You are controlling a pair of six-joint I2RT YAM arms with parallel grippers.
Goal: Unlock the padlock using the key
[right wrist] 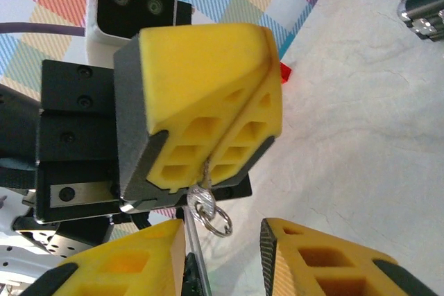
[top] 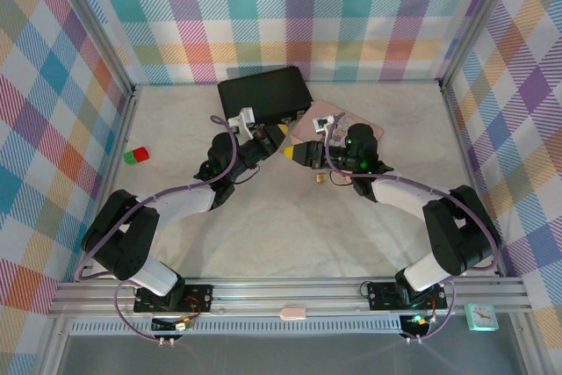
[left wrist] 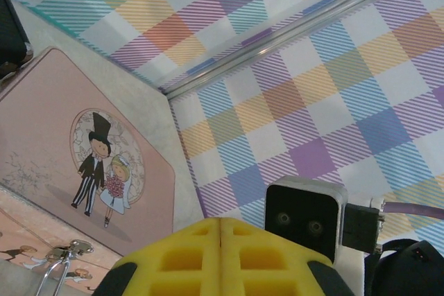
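My left gripper [top: 279, 133] is shut on the key [right wrist: 206, 194]. In the right wrist view the key's thin blade runs up between the left gripper's closed yellow pads [right wrist: 208, 109], and its silver head and small ring hang below them. My right gripper [right wrist: 222, 261] is open just under the ring, one fingertip on each side, touching nothing. In the top view both grippers meet tip to tip in front of the pink box [top: 329, 118]. The padlock [top: 321, 176], a tiny brass-coloured thing, lies on the table beside the right arm's wrist. In the left wrist view the left pads [left wrist: 220, 254] are pressed together.
A black case [top: 265, 94] lies behind the grippers at the back wall. The pink box [left wrist: 69, 157] has a wedding-couple picture on it and a small metal clasp [left wrist: 69, 249] at its front. Red and green blocks [top: 136, 155] sit at the far left.
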